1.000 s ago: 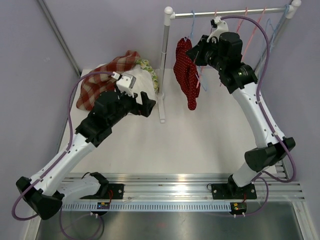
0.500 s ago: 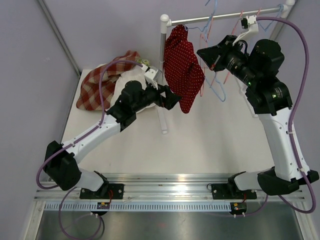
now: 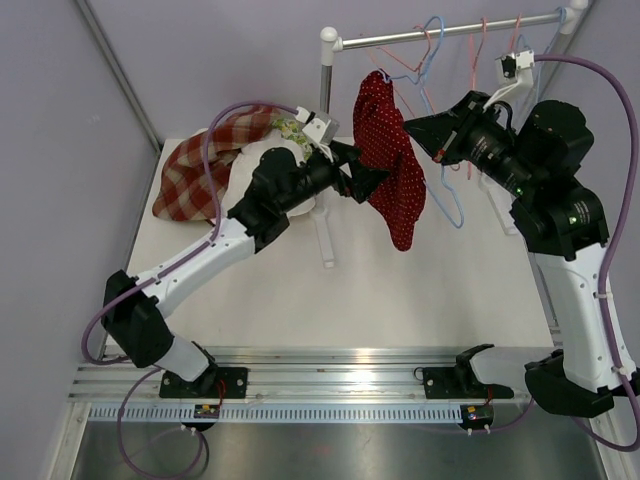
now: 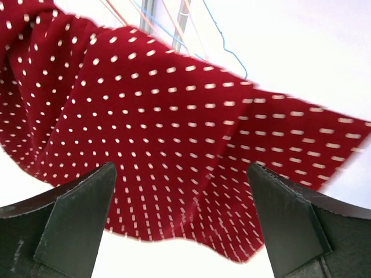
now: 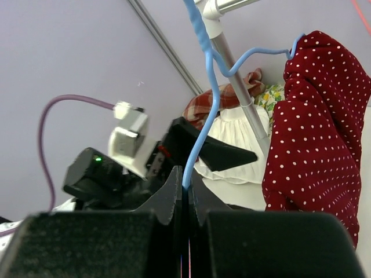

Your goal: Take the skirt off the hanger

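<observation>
A red skirt with white dots [image 3: 396,175] hangs from a thin blue hanger [image 3: 452,210], just right of the rack's pole. My right gripper [image 3: 410,126] is shut on the hanger's blue wire [image 5: 210,81], seen pinched between the jaws [image 5: 186,186], with the skirt [image 5: 320,124] draped to the right. My left gripper [image 3: 376,182] is open at the skirt's left side. In the left wrist view the skirt [image 4: 174,139] spreads just beyond the wide-apart jaws [image 4: 181,174], its lower hem between them, with nothing gripped.
The clothes rack has a white pole [image 3: 324,120] and a top rail [image 3: 450,28] carrying several pink and blue wire hangers [image 3: 430,45]. A pile with a red plaid cloth [image 3: 195,165] and a white garment [image 5: 240,139] lies at the table's back left.
The left arm has reached up and right, bringing its open gripper to the skirt. The right gripper has carried the hanger and skirt a little further to the right of the pole.
</observation>
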Controlling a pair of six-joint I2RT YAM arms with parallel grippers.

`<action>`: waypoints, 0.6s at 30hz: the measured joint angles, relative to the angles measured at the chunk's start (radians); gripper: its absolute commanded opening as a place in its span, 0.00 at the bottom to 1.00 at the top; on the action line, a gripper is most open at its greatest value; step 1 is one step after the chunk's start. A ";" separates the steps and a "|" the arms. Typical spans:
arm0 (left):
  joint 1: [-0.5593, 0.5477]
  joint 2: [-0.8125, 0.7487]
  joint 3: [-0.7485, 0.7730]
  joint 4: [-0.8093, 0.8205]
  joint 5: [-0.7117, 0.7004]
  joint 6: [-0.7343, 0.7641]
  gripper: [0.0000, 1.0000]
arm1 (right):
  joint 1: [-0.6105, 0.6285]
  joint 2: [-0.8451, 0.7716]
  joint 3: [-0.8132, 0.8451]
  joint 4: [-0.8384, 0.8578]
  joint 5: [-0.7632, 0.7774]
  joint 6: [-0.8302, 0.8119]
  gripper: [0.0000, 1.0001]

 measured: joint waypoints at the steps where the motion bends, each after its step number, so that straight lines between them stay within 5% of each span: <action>1: -0.002 0.014 0.005 0.011 0.002 -0.003 0.99 | 0.000 -0.006 0.004 -0.004 0.000 0.002 0.00; 5: -0.017 0.092 0.030 0.024 0.011 -0.021 0.91 | 0.000 -0.021 0.046 -0.032 -0.003 0.021 0.00; 8: -0.037 0.139 0.050 0.023 0.013 -0.033 0.65 | 0.000 -0.031 0.068 -0.036 -0.021 0.036 0.00; 9: -0.042 0.146 0.055 0.024 0.014 -0.034 0.53 | 0.000 -0.035 0.071 -0.036 -0.027 0.041 0.00; 10: -0.046 0.153 0.063 0.023 0.015 -0.040 0.03 | 0.000 -0.040 0.071 -0.036 -0.030 0.045 0.00; 18: -0.076 0.111 0.064 -0.011 -0.030 -0.031 0.00 | 0.000 -0.065 0.065 -0.037 -0.015 0.038 0.00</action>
